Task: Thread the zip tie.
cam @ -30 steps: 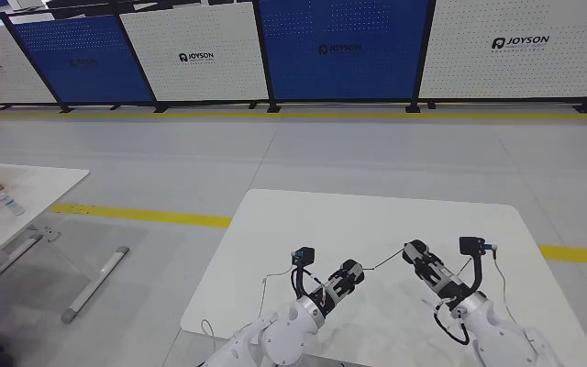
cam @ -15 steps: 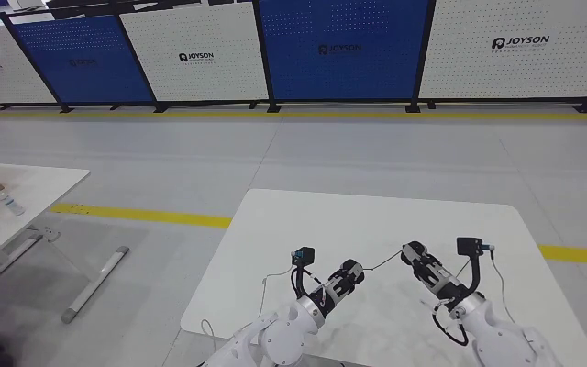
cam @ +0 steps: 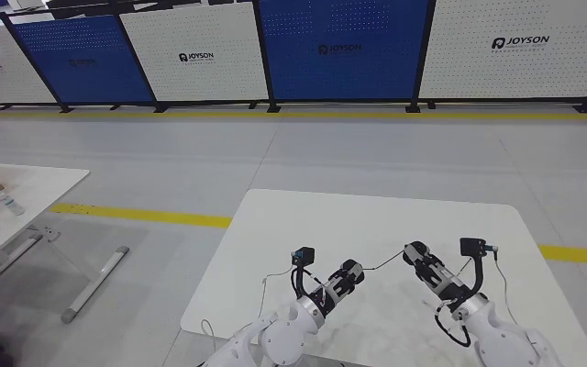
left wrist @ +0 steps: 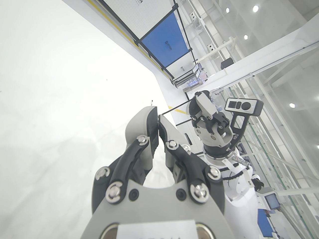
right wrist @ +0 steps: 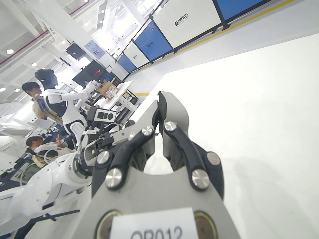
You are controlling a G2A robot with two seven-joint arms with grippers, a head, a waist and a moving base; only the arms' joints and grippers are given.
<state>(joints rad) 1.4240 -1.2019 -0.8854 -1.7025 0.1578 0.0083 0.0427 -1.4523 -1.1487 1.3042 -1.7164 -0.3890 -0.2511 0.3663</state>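
Note:
A thin black zip tie [cam: 382, 261] spans the gap between my two grippers, well above the white table [cam: 367, 216]. My left gripper [cam: 356, 268] is shut on one end of it. In the left wrist view the pads [left wrist: 155, 123] press together and the zip tie [left wrist: 174, 107] runs off towards my right gripper [left wrist: 198, 98]. My right gripper [cam: 409, 252] is shut on the other end. In the right wrist view its fingers [right wrist: 172, 110] are closed tip to tip, and the strap itself is hidden between them.
The table's near left edge [cam: 197, 316] lies close to the left arm. A second white table [cam: 37, 188] stands off to the far left across a floor gap. Blue and white panels [cam: 344, 50] line the back.
Almost nothing: the right wrist shifts by a hair, and both grippers keep their hold on the zip tie.

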